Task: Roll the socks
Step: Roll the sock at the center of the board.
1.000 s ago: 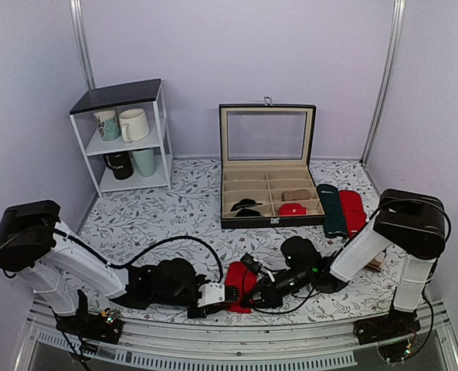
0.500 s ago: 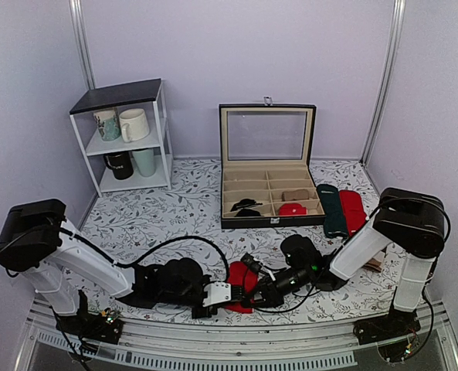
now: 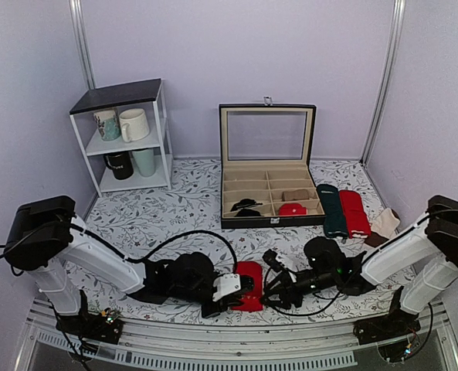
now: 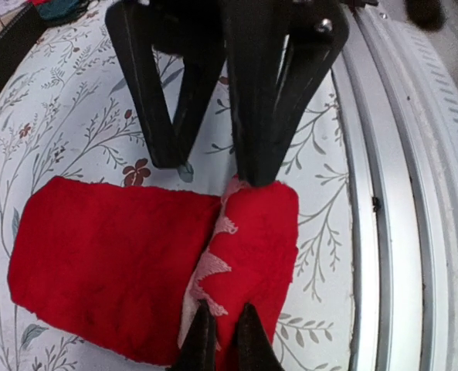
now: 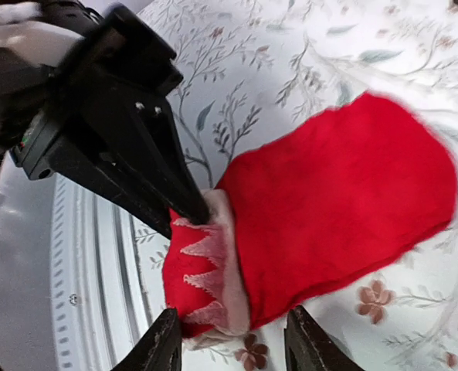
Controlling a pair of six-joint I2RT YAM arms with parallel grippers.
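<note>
Bright red socks (image 4: pixel 136 263) lie folded, white zigzag cuff showing.

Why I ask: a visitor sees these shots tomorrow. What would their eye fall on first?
The bright red socks, folded at the near edge of the table, with the left gripper pinched shut on their end and the right gripper open just opposite. Behind them an open glass-lidded case stands mid-table, and a white shelf of mugs fills the back left corner.
</note>
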